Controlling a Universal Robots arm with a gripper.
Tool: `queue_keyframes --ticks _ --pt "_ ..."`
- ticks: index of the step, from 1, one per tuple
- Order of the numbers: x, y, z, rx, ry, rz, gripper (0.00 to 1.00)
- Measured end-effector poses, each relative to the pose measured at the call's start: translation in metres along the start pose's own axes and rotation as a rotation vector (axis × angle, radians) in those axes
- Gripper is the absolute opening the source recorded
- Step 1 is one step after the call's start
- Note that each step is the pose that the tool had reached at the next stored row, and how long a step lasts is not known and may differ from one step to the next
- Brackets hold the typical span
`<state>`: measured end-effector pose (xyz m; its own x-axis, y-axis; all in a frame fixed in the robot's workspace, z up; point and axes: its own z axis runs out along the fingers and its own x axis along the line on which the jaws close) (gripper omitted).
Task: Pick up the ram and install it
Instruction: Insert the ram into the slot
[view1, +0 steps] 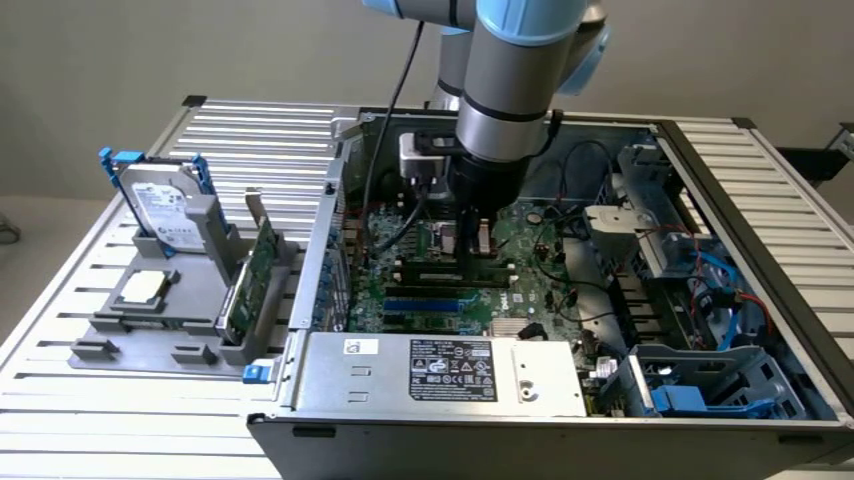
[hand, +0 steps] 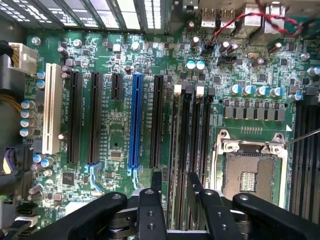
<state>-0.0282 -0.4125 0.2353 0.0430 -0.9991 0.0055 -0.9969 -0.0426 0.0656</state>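
the gripper (hand: 175, 192) hangs low inside the open case (view1: 441, 375), over the motherboard (hand: 115, 145). its fingers (hand: 152, 200) are spread, one each side of the ram (hand: 176, 150), which stands on edge in a slot beside the cpu socket (hand: 247, 175).

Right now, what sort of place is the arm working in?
Probably a computer assembly test bench: an open PC case lies on a slatted metal table, its motherboard exposed, with a hard drive parked in a grey fixture.
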Motion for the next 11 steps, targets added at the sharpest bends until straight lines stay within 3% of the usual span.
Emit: queue_keyframes --ticks 3,6,8,11 --pt "0.0001 0.0012 -0.0094 -0.0001 0.0001 0.0 0.34" --pt "0.0001 0.0013 -0.01 -0.0002 -0.0003 0.0 0.25" --pt "0.0001 0.0013 -0.01 -0.0003 -0.0002 0.0 0.13" --pt "0.0002 0.0013 -0.0101 -0.0004 -0.0001 0.0 0.11"
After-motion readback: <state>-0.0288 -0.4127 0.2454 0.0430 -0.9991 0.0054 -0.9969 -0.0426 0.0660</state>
